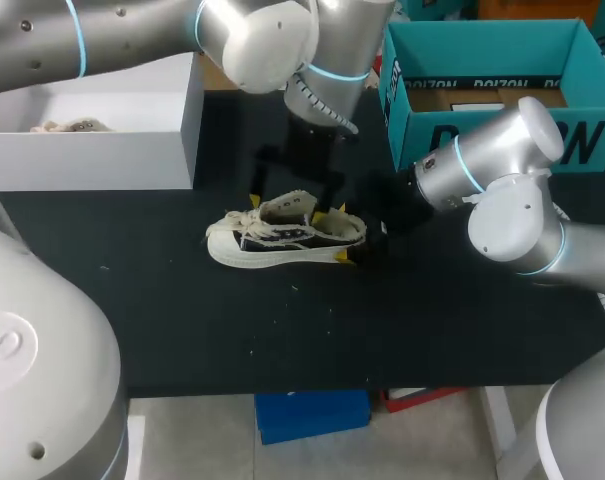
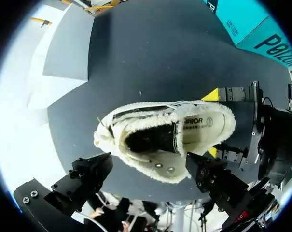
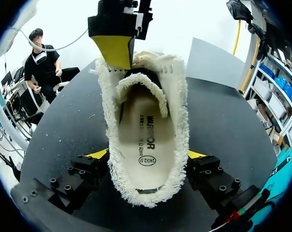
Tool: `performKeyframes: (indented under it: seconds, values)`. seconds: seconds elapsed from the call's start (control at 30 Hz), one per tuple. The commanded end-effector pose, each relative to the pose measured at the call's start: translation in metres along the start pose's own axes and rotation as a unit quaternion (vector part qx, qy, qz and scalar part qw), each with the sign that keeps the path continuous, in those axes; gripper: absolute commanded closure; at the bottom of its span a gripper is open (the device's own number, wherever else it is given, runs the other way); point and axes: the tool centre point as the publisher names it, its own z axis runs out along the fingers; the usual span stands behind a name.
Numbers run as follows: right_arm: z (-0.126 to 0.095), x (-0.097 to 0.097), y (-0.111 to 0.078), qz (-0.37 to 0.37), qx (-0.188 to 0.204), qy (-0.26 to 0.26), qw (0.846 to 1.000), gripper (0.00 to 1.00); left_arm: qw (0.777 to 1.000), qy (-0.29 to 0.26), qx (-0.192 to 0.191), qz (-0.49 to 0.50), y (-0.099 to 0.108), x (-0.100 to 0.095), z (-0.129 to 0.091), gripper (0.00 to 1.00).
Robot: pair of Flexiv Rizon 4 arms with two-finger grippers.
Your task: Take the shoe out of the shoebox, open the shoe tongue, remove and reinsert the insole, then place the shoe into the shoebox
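A cream low sneaker [image 1: 282, 240] with frayed edges and dark side panels stands upright on the black table, toe to the left. My right gripper [image 1: 337, 238] is shut on its heel, a yellow tip on each side [image 3: 146, 157]. The insole [image 3: 146, 140] lies inside the shoe, and the tongue [image 3: 141, 84] curls up over the opening. My left gripper [image 1: 297, 205] hangs open just above the shoe's laced part, touching nothing; the shoe [image 2: 160, 140] shows ahead of its spread black fingers [image 2: 88, 176]. The teal shoebox [image 1: 482, 130] stands open at the back right.
A white box [image 1: 92, 130] stands at the back left with a pale item inside. The black mat [image 1: 182, 330] in front of the shoe is bare up to the table's front edge.
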Motion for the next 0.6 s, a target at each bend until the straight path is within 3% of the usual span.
performKeyframes:
  seconds: [0.03,0.6]
  values:
    - [0.003,0.0,0.0,0.001,0.002,-0.001,1.0,1.0,1.0,-0.027,-0.006,0.0,-0.009,0.013,0.009,0.0]
    - [0.003,0.0,0.0,0.001,0.002,-0.001,1.0,1.0,0.998,-0.059,-0.018,0.004,-0.018,0.016,0.031,0.0]
